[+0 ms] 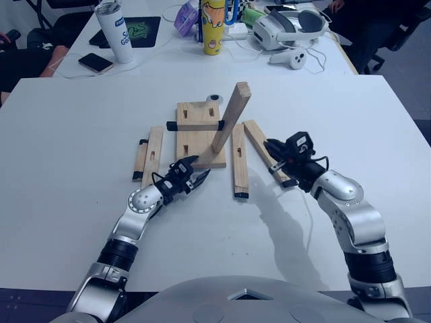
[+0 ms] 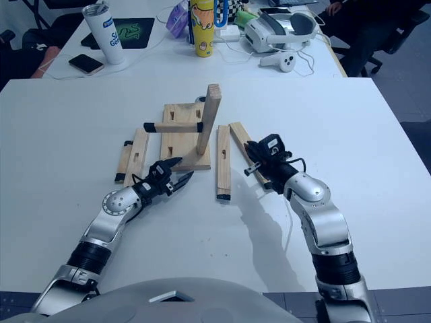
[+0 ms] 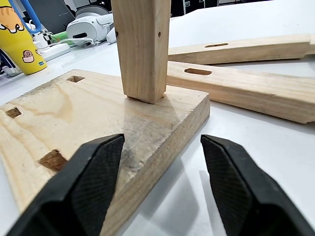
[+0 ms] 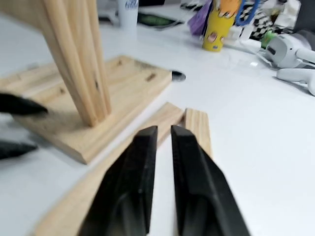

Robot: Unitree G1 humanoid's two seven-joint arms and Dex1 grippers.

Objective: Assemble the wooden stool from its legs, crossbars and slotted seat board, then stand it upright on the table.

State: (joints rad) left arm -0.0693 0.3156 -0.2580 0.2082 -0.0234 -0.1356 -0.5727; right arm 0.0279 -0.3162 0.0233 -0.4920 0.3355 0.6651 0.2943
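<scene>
The slotted seat board (image 1: 192,142) lies flat mid-table. One wooden leg (image 1: 231,118) stands in its near right corner, leaning to the right. A black-tipped crossbar (image 1: 195,126) juts from the standing leg above the board. Two wooden pieces (image 1: 153,156) lie to the left of the board, and two more legs (image 1: 239,168) lie to its right. My left gripper (image 1: 199,176) is open at the board's near corner, its fingers (image 3: 93,172) on either side of that corner below the standing leg (image 3: 142,49). My right gripper (image 1: 269,145) is shut, empty, just over the rightmost leg (image 4: 197,129).
Behind the table's far edge, another desk holds a white tumbler (image 1: 114,30), a phone (image 1: 95,62), a yellow cup (image 1: 213,27), a headset (image 1: 286,27) and a controller (image 1: 291,59). A small round disc (image 1: 214,97) lies behind the board.
</scene>
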